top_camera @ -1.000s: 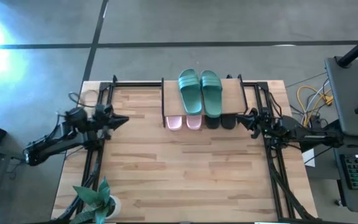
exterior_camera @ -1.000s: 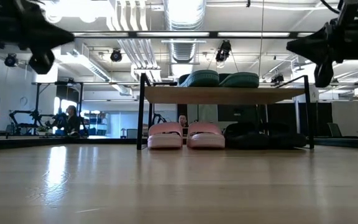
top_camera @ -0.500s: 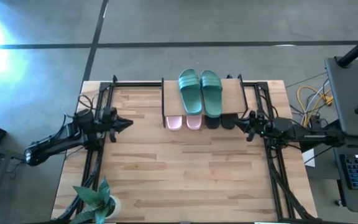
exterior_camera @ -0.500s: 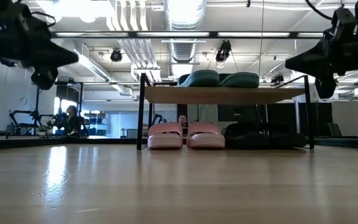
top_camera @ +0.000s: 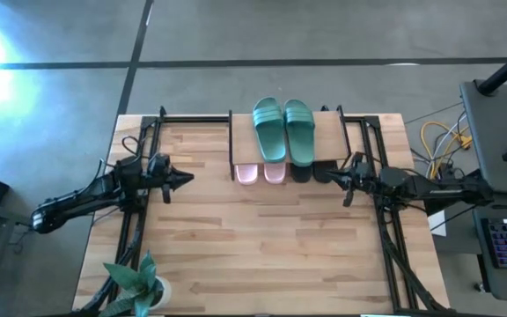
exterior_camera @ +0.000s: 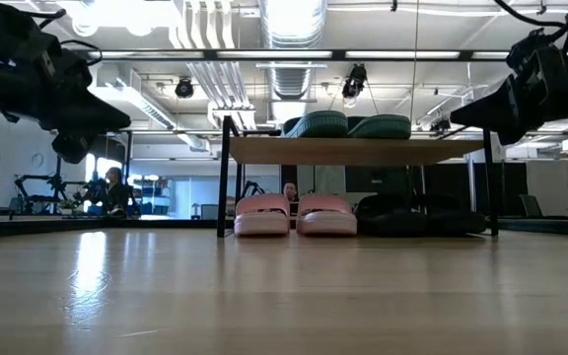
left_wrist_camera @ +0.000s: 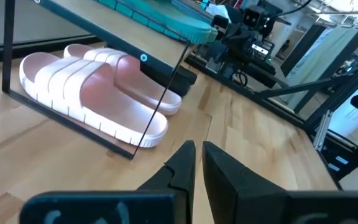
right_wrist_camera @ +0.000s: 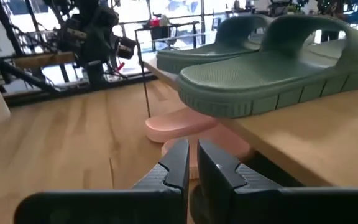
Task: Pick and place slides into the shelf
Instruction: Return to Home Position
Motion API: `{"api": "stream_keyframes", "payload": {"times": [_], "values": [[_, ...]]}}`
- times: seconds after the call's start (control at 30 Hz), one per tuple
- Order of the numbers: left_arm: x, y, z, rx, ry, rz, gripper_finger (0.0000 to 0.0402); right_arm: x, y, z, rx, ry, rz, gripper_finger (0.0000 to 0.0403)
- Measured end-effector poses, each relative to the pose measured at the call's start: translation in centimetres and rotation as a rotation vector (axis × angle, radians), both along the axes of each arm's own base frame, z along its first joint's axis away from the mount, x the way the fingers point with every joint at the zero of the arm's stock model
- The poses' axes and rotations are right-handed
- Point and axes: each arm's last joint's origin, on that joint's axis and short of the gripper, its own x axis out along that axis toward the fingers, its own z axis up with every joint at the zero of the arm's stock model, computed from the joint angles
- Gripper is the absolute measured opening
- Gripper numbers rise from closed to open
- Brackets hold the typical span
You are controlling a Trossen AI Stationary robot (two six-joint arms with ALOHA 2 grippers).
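The shelf (top_camera: 327,136) stands at the table's far edge, middle. The teal-green pair (top_camera: 284,130) lies on its plank top. Under it, on the table, the pale pink pair (top_camera: 260,173) sits at the left and the black pair (top_camera: 312,172) at the right, heels sticking out toward the near edge. My left gripper (top_camera: 184,178) hovers shut, left of the shelf, pointing at it. My right gripper (top_camera: 334,179) hovers shut, close to the black pair's right side. In the low view both grippers (exterior_camera: 123,122) (exterior_camera: 459,115) hang at about the height of the plank (exterior_camera: 353,150).
A potted plant (top_camera: 137,283) stands at the table's near left corner. Black metal frames (top_camera: 134,220) (top_camera: 395,246) run along both table sides. Bare wood (top_camera: 262,238) stretches in front of the shelf. A person (exterior_camera: 112,187) sits in the room behind.
Both arms have moved inward toward the shelf and come down a little: the left gripper toward the table's right, the right gripper toward the table's left. The slides and the shelf have stayed where they were.
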Motion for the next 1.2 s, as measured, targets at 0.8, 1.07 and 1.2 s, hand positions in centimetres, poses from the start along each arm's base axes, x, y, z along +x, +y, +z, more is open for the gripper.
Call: {"api": "stream_keyframes", "payload": {"times": [0.8, 1.07, 1.2], "values": [[0.36, 0.15, -0.44, -0.020, 0.053, 0.001, 0.0015, 0.10, 0.00, -0.15, 0.113, -0.020, -0.013, 0.0027], [0.36, 0.15, -0.45, -0.021, 0.054, 0.001, 0.0015, 0.10, 0.00, -0.15, 0.113, -0.020, -0.013, 0.0027], [0.36, 0.14, -0.44, -0.020, 0.053, 0.001, 0.0015, 0.10, 0.00, -0.15, 0.113, -0.020, -0.013, 0.0027]]}}
